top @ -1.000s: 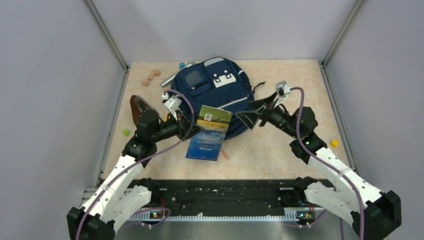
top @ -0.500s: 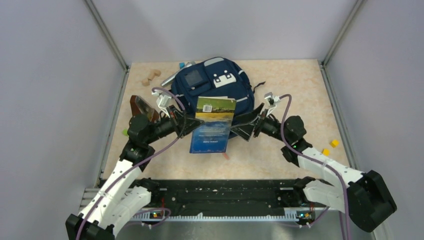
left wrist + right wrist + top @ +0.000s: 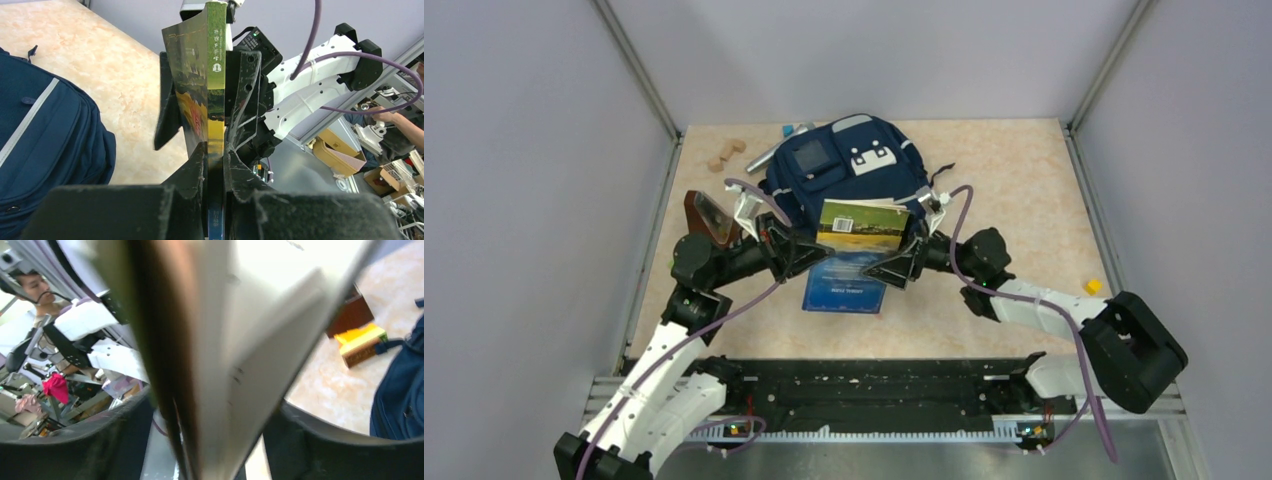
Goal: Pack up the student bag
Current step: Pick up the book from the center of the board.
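A paperback book hangs between two robot arms over the near end of the backpack, which lies flat in the far middle of the table with its front pocket and white patch facing up. The left gripper is clamped tight on the book's left edge, and in its wrist view both fingers press against the covers. The right gripper has its jaws spread wide astride the opposite edge. They do not yet press on the book and only bracket it.

The risk lies in the shared hold. In the right wrist view the pages fan apart between the fingers, so a closing jaw may catch a few loose leaves instead of the whole block and crease them. If the arms then pull unevenly, the book could twist or slip onto the table. Nothing pins the backpack, so a push from the book may shove it away rather than go inside. Whether its main zip is open is hidden behind the book.

No brand can be read. The book's green spine carries white characters and the blue part of its cover has white lines of print, all too small to make out. The backpack's patch shows no legible text.
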You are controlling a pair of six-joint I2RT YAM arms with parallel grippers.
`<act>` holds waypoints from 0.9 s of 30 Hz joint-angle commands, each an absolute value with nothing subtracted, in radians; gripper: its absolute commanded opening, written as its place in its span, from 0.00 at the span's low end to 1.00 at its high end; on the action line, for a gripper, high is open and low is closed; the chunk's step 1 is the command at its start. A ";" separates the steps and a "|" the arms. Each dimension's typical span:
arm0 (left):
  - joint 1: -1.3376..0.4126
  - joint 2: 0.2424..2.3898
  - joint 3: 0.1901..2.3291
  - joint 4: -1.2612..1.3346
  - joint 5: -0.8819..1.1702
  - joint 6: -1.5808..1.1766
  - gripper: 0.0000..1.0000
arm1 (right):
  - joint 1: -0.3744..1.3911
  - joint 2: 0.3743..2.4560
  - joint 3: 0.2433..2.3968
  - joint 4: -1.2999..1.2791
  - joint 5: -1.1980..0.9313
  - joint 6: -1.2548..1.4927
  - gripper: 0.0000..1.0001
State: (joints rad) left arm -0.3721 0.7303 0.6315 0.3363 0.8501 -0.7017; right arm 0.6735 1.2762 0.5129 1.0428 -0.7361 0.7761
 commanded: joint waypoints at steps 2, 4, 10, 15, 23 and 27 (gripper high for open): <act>-0.372 0.696 0.645 0.384 0.833 -0.650 0.00 | 0.686 1.297 0.569 1.313 -0.798 0.891 0.52; -0.373 0.693 0.649 0.356 0.810 -0.620 0.00 | 0.686 1.292 0.565 1.320 -0.790 0.900 0.27; -0.375 0.721 0.681 0.138 0.642 -0.405 0.39 | 0.683 1.162 0.550 1.043 -0.646 0.781 0.00; -0.429 0.858 0.673 0.067 0.421 -0.288 0.74 | 0.650 0.993 0.618 0.493 -0.301 0.561 0.00; -0.661 1.153 0.758 0.104 0.122 -0.106 0.76 | 0.357 0.878 0.620 0.199 -0.269 0.559 0.00; -0.717 1.302 0.809 0.171 0.115 -0.030 0.75 | 0.211 0.864 0.585 0.138 -0.266 0.579 0.00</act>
State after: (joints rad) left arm -0.6800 1.2106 0.7219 0.0772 0.1936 -0.1497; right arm 0.3122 0.9089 0.5713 0.2001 -0.2905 0.5781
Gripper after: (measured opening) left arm 0.757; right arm 0.080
